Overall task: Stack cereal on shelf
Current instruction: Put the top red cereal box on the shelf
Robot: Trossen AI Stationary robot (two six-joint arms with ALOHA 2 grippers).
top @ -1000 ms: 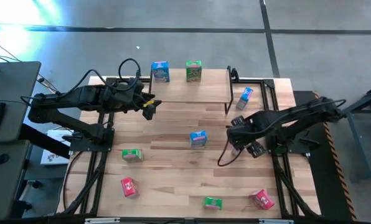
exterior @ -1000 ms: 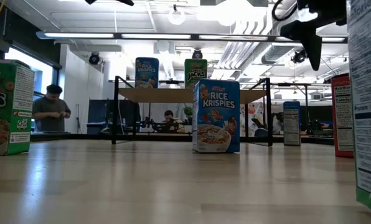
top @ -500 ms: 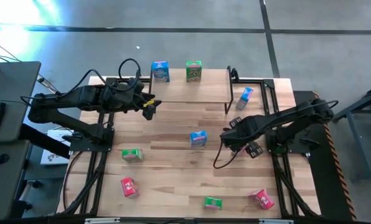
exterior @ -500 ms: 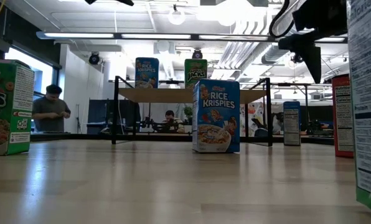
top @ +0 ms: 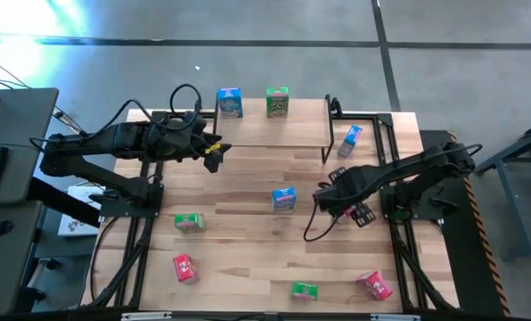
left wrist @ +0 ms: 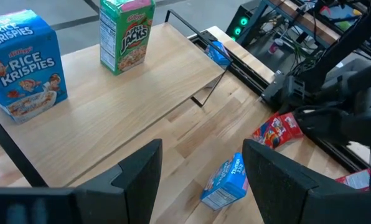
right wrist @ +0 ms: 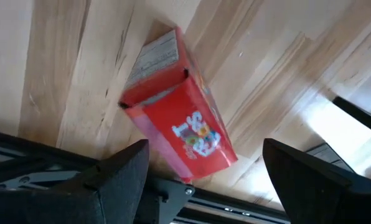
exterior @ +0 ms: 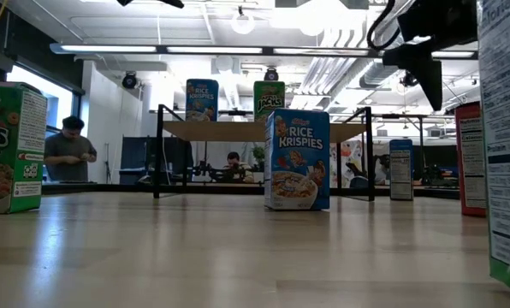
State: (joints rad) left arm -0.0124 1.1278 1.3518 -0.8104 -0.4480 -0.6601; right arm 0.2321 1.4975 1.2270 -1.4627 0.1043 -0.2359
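The shelf [top: 274,129] stands at the table's far side, with a blue cereal box [top: 229,102] and a green one [top: 277,101] upright on its top. My right gripper [right wrist: 204,186] hangs open, pointing down, over a red cereal box [right wrist: 179,130] that stands on the table; its fingers are apart above the box and clear of it. In the high view my right arm [top: 337,192] hides this box. A blue box [top: 284,198] stands at the table's middle. My left gripper [left wrist: 201,180] waits open and empty by the shelf's left front corner [top: 214,156].
More boxes stand or lie on the table: blue [top: 352,138] right of the shelf, green [top: 189,222], red [top: 184,267], green [top: 304,290] and red [top: 373,285] toward the near edge. Black frame rails run along both table sides. A person [exterior: 69,150] stands beyond the table.
My right gripper has edged toward the table's left, sunk a little and tipped further down over the red box, staying open. No box has moved.
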